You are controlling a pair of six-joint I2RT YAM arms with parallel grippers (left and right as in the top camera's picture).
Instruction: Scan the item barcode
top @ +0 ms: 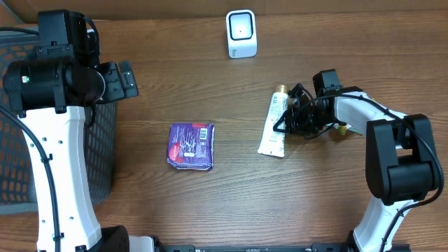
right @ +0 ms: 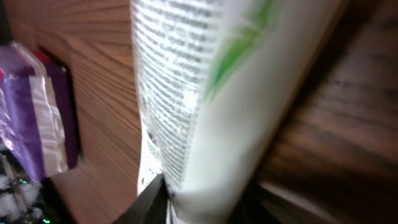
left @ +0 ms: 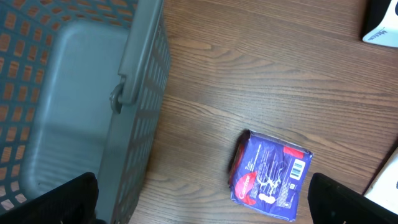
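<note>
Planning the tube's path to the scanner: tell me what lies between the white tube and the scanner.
Nothing: in the overhead view, only bare wooden table lies between the white tube and the scanner.

Table [top: 210,203] bears tube [top: 274,129], purple packet [top: 190,145], scanner [top: 241,33], basket [top: 103,150].

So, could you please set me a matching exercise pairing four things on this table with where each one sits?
Things:
1 white tube
2 purple packet
3 white barcode scanner
4 grey basket

Places:
A far edge of the table
B left edge
C at the right pincer
D middle

Pairs: 1-C, 2-D, 3-A, 4-B
</note>
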